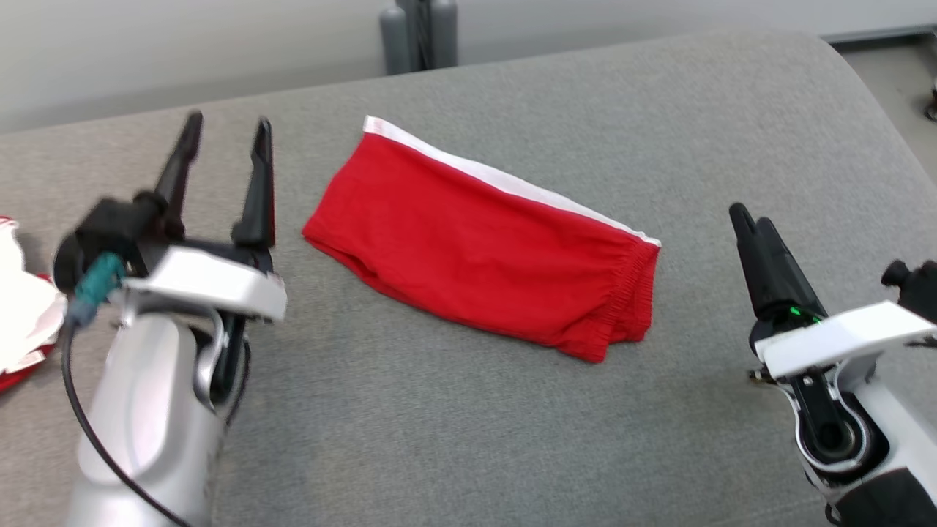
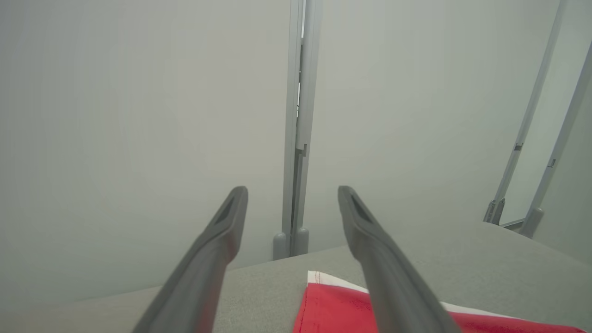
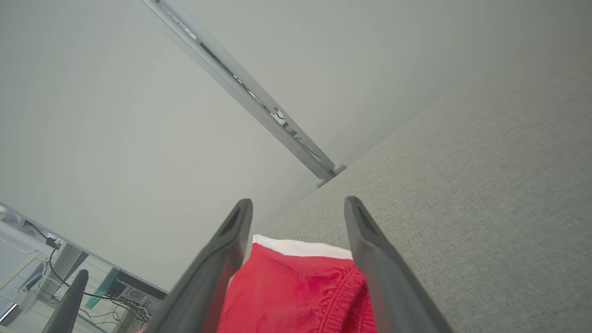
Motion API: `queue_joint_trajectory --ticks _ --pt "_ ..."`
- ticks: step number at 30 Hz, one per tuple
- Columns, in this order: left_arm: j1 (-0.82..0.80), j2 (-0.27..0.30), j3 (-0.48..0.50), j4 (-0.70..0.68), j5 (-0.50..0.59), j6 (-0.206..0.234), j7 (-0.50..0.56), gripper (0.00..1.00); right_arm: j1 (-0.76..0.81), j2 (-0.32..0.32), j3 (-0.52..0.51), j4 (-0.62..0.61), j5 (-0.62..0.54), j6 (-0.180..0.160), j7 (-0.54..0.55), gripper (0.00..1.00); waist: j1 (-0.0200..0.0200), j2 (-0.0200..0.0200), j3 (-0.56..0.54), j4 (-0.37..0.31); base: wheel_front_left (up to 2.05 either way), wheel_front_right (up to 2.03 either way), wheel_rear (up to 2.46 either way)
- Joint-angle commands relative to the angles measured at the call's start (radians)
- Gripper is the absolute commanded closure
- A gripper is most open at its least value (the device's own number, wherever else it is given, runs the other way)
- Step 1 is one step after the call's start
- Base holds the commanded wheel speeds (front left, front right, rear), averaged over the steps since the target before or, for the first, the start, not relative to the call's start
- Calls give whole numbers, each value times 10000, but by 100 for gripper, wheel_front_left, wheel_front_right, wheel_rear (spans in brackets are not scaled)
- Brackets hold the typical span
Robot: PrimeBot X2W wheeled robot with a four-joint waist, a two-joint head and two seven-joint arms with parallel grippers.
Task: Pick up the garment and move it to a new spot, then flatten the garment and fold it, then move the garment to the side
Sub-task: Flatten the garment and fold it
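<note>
The garment [image 1: 476, 241] is a pair of red shorts with a white side stripe, folded into a slanted oblong on the grey fabric-covered table [image 1: 468, 424]. My left gripper [image 1: 227, 132] stands open to the left of the garment, fingers pointing away, nothing between them. At the right, my right gripper [image 1: 747, 219] is open beside the elastic waistband end. In the left wrist view the garment's white-edged corner [image 2: 333, 300] lies just beyond the open fingers [image 2: 222, 240]. The right wrist view has the waistband [image 3: 296, 286] between and beyond its open fingers [image 3: 231, 240].
Another red and white cloth [image 1: 22, 315] lies at the table's left edge. A grey post [image 1: 417, 33] rises behind the table's far edge against a pale wall. The table's right edge curves away near the right arm.
</note>
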Motion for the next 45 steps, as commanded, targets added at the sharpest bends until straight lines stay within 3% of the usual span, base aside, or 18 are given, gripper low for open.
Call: queue_joint_trajectory --ticks 1,10,16,26,35,45 --pt "659 -171 180 -430 127 -24 -14 0 445 28 -330 -210 -326 6 -43 0 0 -1 -563 549 0 0 0" --pt "3568 -922 1113 -2460 197 60 -14 0 2097 623 -1700 -930 -2152 6 -46 0 0 -1 -1103 1221 0 0 0" --pt "4613 -995 831 -2810 107 119 -14 0 2707 988 -2061 -688 -2640 6 -47 0 0 -1 -1256 1515 0 0 0" --pt "5093 -991 26 -2767 99 408 -15 0 2830 1256 -1946 798 -906 6 73 0 0 -1 -1200 1935 0 0 0" --pt "4820 -994 -143 -2274 564 307 -15 0 2034 1129 -1437 1666 737 6 741 0 0 -1 -741 2309 0 0 0" --pt "4678 -995 -287 -2008 657 299 -15 0 1526 853 -862 2707 752 6 237 0 0 -1 -526 2633 0 0 0"
